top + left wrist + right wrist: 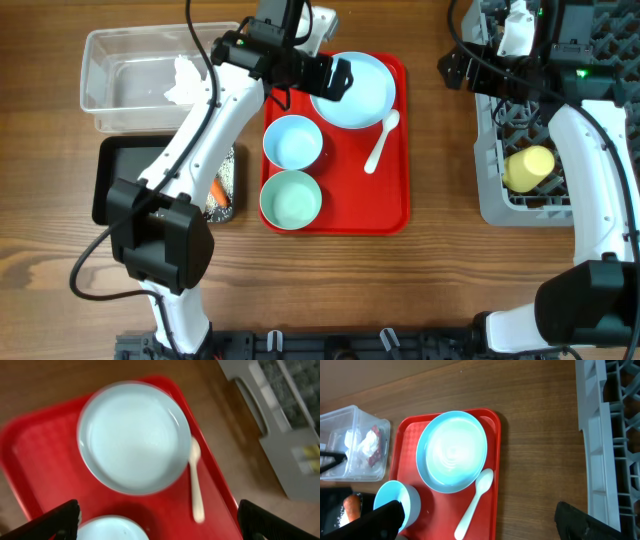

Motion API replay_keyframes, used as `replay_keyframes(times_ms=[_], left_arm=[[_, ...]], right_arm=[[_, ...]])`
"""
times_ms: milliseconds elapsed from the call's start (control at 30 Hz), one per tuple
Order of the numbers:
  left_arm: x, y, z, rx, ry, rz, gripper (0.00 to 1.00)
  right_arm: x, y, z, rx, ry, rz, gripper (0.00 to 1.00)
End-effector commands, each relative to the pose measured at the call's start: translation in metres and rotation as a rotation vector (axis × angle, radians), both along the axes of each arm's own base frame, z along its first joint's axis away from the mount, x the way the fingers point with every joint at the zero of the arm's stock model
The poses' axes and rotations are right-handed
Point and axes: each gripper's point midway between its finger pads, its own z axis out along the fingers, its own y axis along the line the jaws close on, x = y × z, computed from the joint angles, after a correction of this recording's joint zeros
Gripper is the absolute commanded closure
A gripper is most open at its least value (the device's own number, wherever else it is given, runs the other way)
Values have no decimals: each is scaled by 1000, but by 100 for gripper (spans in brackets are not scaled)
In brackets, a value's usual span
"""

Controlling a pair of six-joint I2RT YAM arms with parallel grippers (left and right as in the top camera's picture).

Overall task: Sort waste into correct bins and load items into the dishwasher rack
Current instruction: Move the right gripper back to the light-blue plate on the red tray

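Note:
The light blue plate (pixel 355 95) lies at the back of the red tray (pixel 395 205), with the white spoon (pixel 382 140) beside it. In front stand a pale blue bowl (pixel 292 142) and a mint bowl (pixel 291 199). My left gripper (pixel 338 78) hovers open over the plate's left rim. In the left wrist view its fingers (pixel 60 522) stand wide apart and empty above the plate (pixel 134 435) and bowl (pixel 112 529). My right gripper (pixel 457 68) is open and empty at the grey rack's (pixel 495 195) left edge. A yellow cup (pixel 530 168) lies in the rack.
The clear tub (pixel 110 100) at the back left holds a white tissue (pixel 185 78) and something red (pixel 374 457). The black tray (pixel 115 180) in front of it holds a carrot (pixel 218 190) and white grains. Bare wood lies between red tray and rack.

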Motion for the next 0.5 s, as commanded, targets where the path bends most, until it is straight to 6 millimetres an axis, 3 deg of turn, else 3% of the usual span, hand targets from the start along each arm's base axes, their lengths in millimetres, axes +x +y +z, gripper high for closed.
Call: replay_keyframes(times_ms=[0, 233, 467], left_arm=[[19, 4, -19, 46, -18, 94, 0], [36, 8, -62, 95, 15, 154, 10], [44, 17, -70, 94, 35, 274, 9]], right_arm=[[-1, 6, 11, 10, -29, 28, 0], [-8, 6, 6, 11, 5, 29, 0], [-4, 12, 10, 30, -20, 47, 1]])
